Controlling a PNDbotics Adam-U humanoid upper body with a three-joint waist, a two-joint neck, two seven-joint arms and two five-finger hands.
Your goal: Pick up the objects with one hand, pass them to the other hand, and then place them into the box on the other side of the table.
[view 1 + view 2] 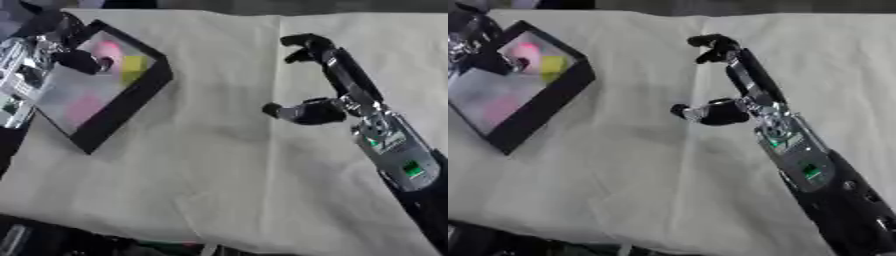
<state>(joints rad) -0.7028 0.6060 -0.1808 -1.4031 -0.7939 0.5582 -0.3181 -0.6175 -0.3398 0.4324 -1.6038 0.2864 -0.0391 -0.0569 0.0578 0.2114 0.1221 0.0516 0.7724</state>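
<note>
My right hand [328,102] is extended over mid-table, fingers mostly straight with tips bent, thumb splayed left, holding nothing. My left hand [83,61] is at the upper-left edge, fingers pointing right; its fingers are open

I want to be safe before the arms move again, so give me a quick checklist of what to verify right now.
1. Right hand free of any object: ok, fingers extended, nothing held.
2. Left hand over the black-rimmed square box: ok, at its upper left corner.
3. Left hand fingers released: ok, they are open.
4. Pink object and yellow object inside the box: ok.
5. Another object on the cream tablecloth to pick: not ok, none visible.
</note>
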